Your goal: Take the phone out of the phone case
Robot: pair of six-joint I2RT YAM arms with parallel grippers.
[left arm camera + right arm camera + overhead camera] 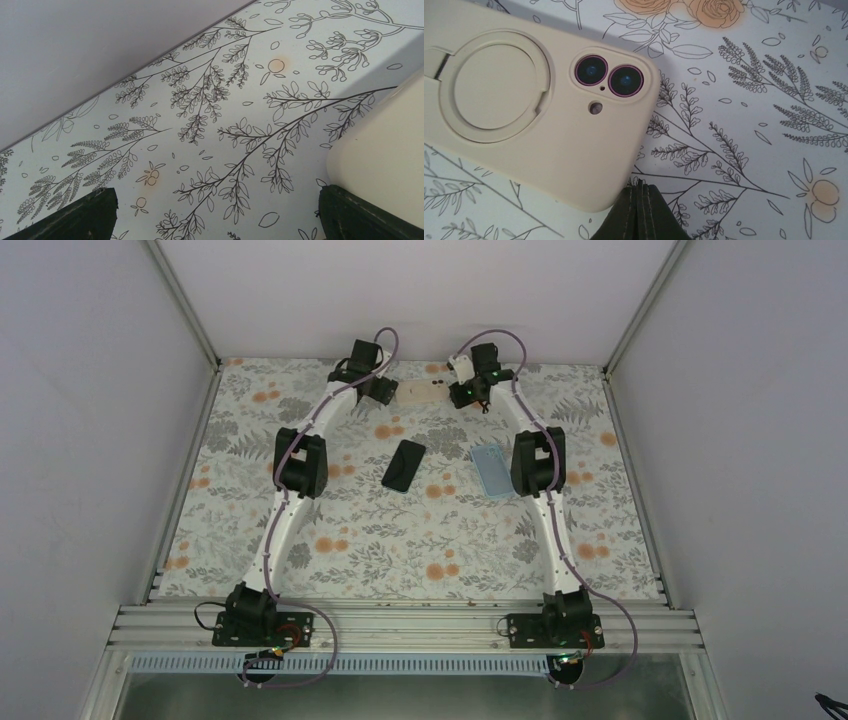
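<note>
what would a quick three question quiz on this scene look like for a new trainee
1. True or false: the left gripper is shut.
2. Which thing lies at the far edge of the table, between the two grippers? A: the black item. B: the cream phone case. C: the blue item.
3. In the right wrist view, how many camera lenses show through the cream phone case's cutout?

Key
1. False: its fingers stand wide apart.
2. B.
3. Two, so the phone is still inside.
</note>
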